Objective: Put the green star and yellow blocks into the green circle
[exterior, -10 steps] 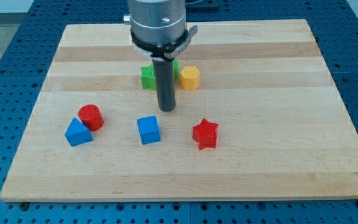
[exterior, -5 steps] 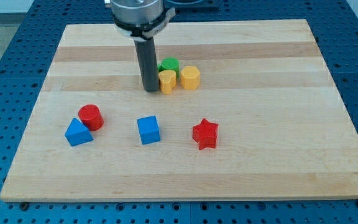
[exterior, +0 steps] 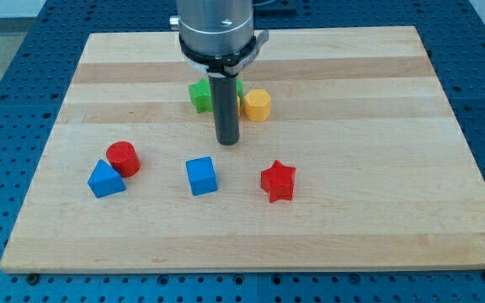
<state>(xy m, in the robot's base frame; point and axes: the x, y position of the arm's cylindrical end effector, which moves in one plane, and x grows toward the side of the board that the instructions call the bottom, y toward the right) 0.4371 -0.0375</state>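
My tip (exterior: pixel 227 143) rests on the board just below the cluster of task blocks, and the rod hides the cluster's middle. The green star (exterior: pixel 199 94) shows to the left of the rod. A yellow rounded block (exterior: pixel 258 104) shows to the right of it. A thin strip of a second yellow block (exterior: pixel 241 104) and a sliver of the green circle (exterior: pixel 239 87) peek out at the rod's right edge. Whether these blocks touch each other behind the rod cannot be told.
A red cylinder (exterior: pixel 123 157) touches a blue triangular block (exterior: pixel 105 179) at the lower left. A blue cube (exterior: pixel 200 176) and a red star (exterior: pixel 278 180) lie below my tip. The wooden board (exterior: pixel 377 168) sits on a blue perforated table.
My tip has moved right and toward the view's bottom, from beside the small yellow block's left side to below the cluster. The rod now covers that yellow block and the green circle; the green star shows.
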